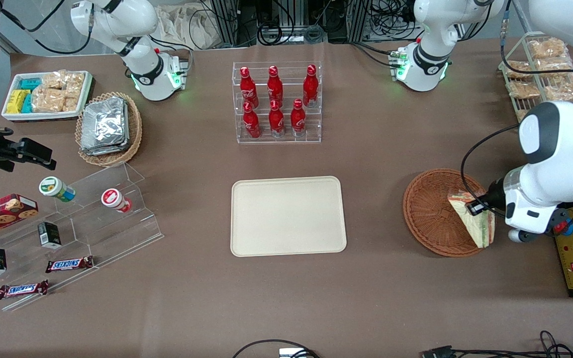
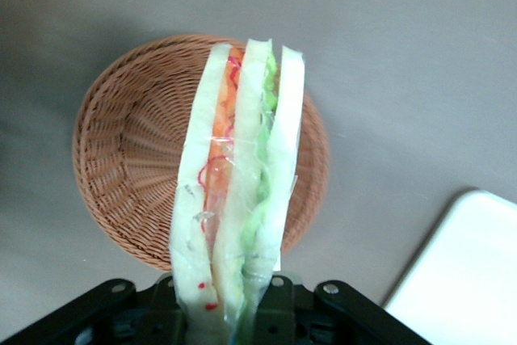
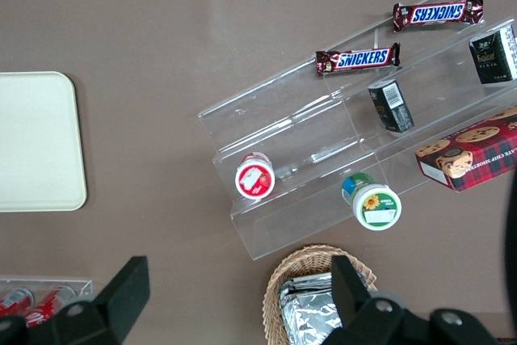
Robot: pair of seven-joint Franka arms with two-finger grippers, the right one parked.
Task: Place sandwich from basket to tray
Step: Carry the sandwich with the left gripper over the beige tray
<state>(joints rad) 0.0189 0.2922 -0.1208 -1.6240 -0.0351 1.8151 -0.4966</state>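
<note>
the left arm's gripper (image 2: 234, 313) hung above the round reddish-brown wicker basket (image 1: 428, 214), its fingers (image 2: 275, 305) pinching the clear-wrapped triangular sandwich (image 2: 238, 191), lifted over the basket's rim. the flat cream-beige rectangular tray (image 1: 286, 216) lay bare on the brown surface (image 1: 376, 164) toward the parked arm, with nothing between; red bottles in a clear rack (image 1: 276, 102) stood farther from the front camera.
</note>
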